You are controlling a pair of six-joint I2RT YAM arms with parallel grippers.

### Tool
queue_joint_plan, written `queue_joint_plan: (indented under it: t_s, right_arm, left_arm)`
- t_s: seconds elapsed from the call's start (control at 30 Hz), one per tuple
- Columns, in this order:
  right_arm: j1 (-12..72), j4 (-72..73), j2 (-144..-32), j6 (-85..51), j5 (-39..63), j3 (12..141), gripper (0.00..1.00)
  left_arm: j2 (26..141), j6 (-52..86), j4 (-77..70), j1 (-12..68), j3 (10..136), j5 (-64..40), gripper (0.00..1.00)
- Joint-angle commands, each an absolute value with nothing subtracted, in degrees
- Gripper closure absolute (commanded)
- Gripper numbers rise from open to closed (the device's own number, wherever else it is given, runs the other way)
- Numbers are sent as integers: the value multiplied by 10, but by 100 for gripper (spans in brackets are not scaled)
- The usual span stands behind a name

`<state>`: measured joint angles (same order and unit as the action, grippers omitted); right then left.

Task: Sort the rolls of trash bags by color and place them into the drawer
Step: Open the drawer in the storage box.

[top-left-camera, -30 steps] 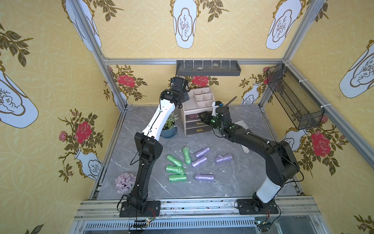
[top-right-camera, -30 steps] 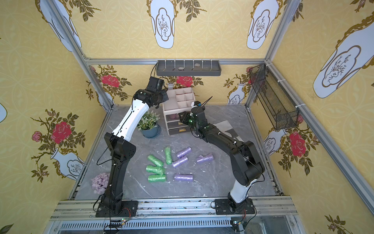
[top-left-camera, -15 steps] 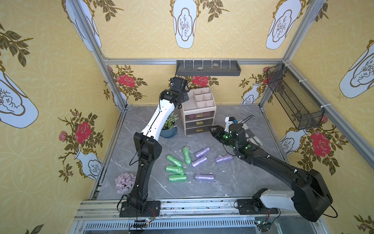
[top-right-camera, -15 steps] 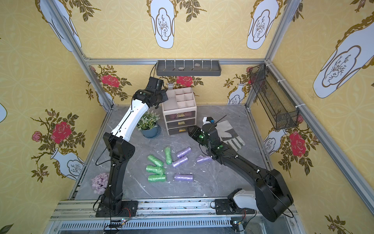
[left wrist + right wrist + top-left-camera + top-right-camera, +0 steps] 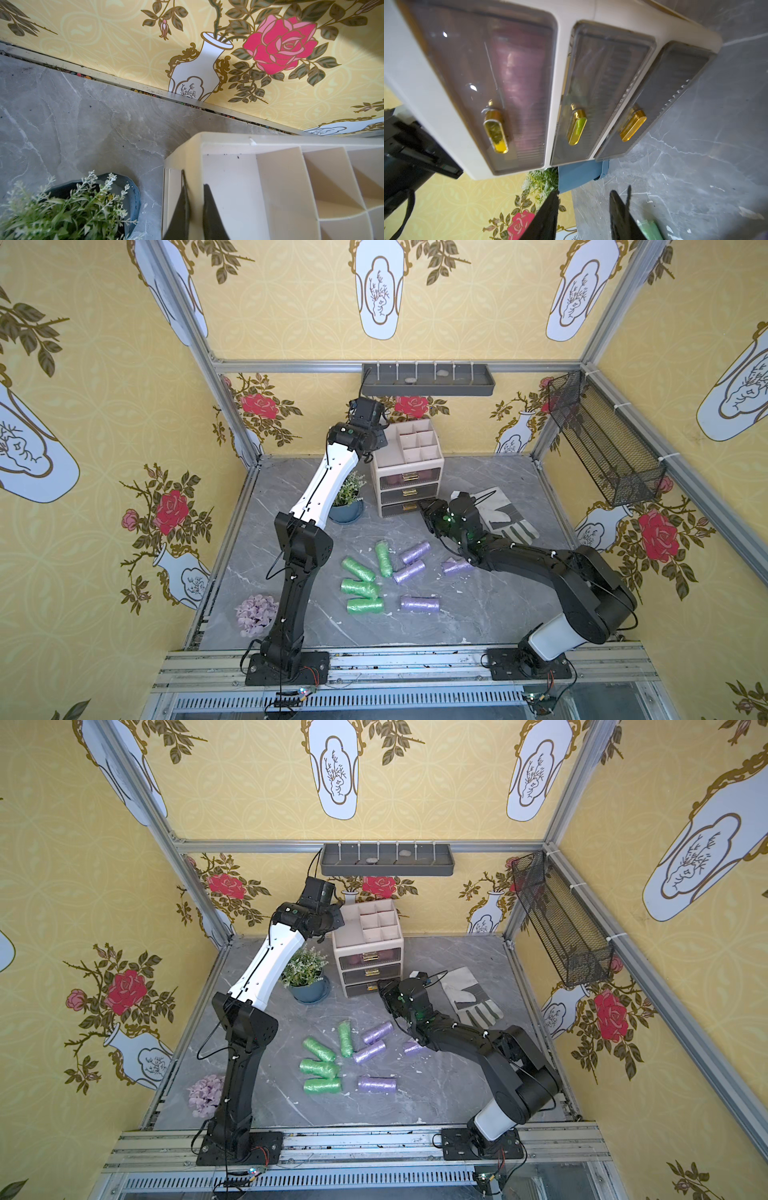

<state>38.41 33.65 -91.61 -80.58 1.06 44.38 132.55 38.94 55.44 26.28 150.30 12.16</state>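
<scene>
Left tool (image 5: pixel 194 181) grips drawer unit (image 5: pixel 228 141) rim; right tool (image 5: pixel 584 192) gapes before it.

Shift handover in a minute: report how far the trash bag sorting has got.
Done: what look like pink rolls show through the closed top drawer. In hand: left claw is clamped on the rim of the drawer unit; right claw, open and empty, faces the closed drawer fronts. Left: four green rolls and four lilac rolls lie on the table.

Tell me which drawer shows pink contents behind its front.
The top drawer: pink shows through its tinted front; the middle drawer and bottom drawer show none.
</scene>
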Motion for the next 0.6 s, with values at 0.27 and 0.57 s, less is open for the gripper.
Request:
queue_joint_plan:
  t_s: [0.27, 0.57]
  right_arm:
    - [384, 434, -994, -870, -3, 499, 59]
    - [381, 470, -1032, -898, -7, 500, 63]
  left_arm:
    - [1344, 400, 599, 265, 1528, 82, 100]
    - [1349, 402, 596, 265, 1529, 77, 100]
